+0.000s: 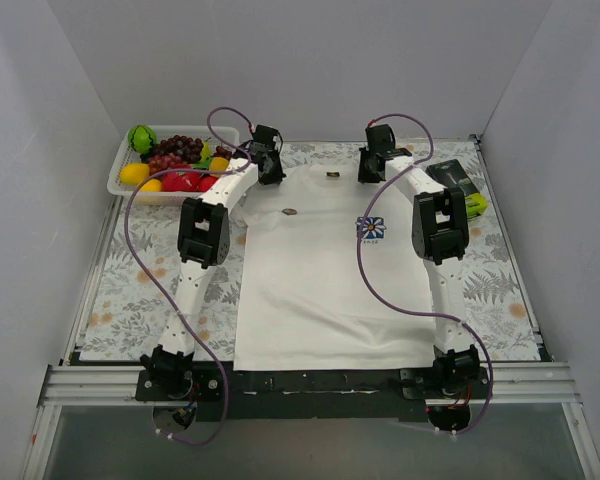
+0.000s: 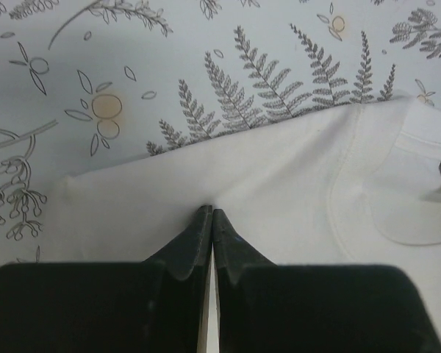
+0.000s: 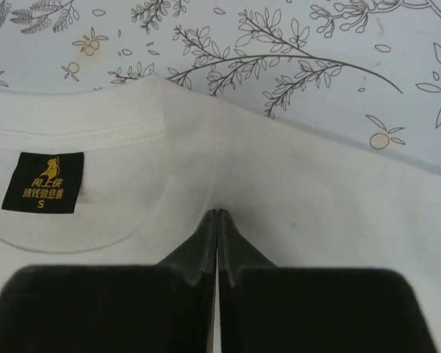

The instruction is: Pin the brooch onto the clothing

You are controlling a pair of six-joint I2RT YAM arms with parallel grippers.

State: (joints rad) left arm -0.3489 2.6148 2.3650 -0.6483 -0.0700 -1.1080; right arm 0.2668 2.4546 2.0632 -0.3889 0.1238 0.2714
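Cloth printed with ferns and flowers covers the worktop [image 1: 130, 290]. On it the white T-shirt [image 1: 320, 290] lies flat, collar at the far side. A fruit tray [image 1: 113, 184] sits at the far left corner. The left end effector [image 2: 212, 213] and right end effector [image 3: 219, 215], each with jaws pressed together, rest their tips on the shirt's far shoulders. The brooch [image 1: 289, 212] lies on the shirt's left chest, apart from both.
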